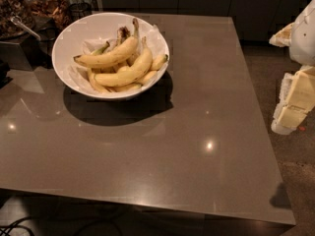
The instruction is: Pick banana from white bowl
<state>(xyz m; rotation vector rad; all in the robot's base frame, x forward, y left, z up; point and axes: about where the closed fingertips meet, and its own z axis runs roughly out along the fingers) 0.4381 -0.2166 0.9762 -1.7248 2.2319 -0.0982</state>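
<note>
Beside a grey-brown table (197, 132), the robot's gripper (290, 113) hangs low off the right edge, fully open. Well apart, the white bowl (66, 38) holds the long yellow banana (110, 56) atop other bananas (125, 73).

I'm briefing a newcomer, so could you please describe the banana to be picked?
Away from the gripper beyond the right edge of the table, find the white bowl near its far left corner. The banana lies topmost inside: long, crossing the pile, above the stubbier ones.
</note>
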